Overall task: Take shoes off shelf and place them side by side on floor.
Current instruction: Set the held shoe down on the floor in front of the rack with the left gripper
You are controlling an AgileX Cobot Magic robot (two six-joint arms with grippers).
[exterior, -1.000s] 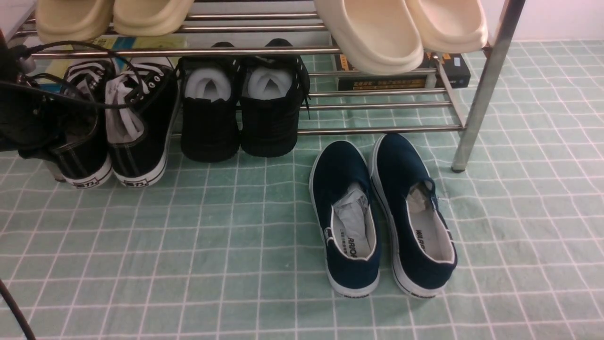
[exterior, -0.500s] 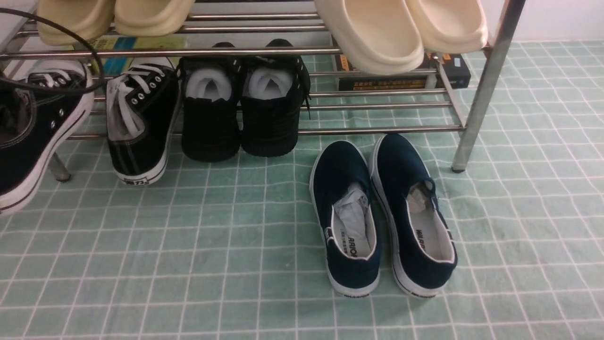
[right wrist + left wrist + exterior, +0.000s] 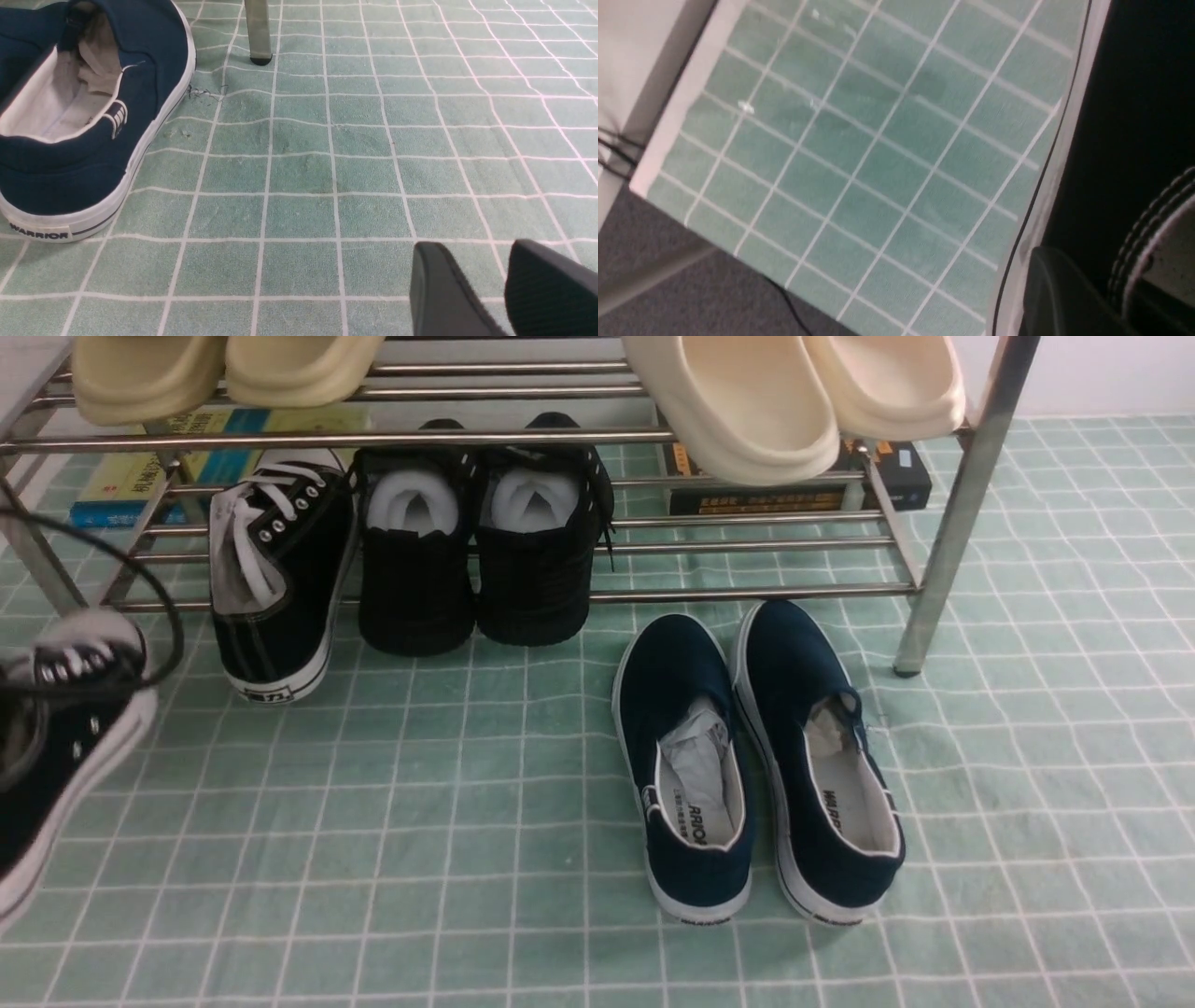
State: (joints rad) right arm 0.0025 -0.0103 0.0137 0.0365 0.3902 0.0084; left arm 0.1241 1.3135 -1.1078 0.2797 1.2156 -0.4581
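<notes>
One of the shoes, a black lace-up sneaker (image 3: 56, 747) with a white sole, hangs tilted at the far left over the floor (image 3: 467, 803), partly cut off by the picture's edge. In the left wrist view my left gripper (image 3: 1083, 275) is shut on its black side wall (image 3: 1134, 116); one finger (image 3: 1050, 289) lies outside, by the stitched collar. The other sneaker (image 3: 275, 588) stands on the lower tier of the shelf (image 3: 747, 590), heel toward me. My right gripper (image 3: 474, 247) hovers open and empty low over the floor (image 3: 303, 177).
All-black shoes with white stuffing (image 3: 467, 560) stand beside the sneaker on the shelf. Navy slip-ons (image 3: 756, 765) lie on the floor in front of it, near the shelf leg (image 3: 943, 569). Cream slippers (image 3: 794, 401) fill the top tier. Books (image 3: 140, 476) lie behind.
The left sneaker has come off the shelf's left end and moved up and toward me, to the left edge of the front view. The other shoes have not moved.
</notes>
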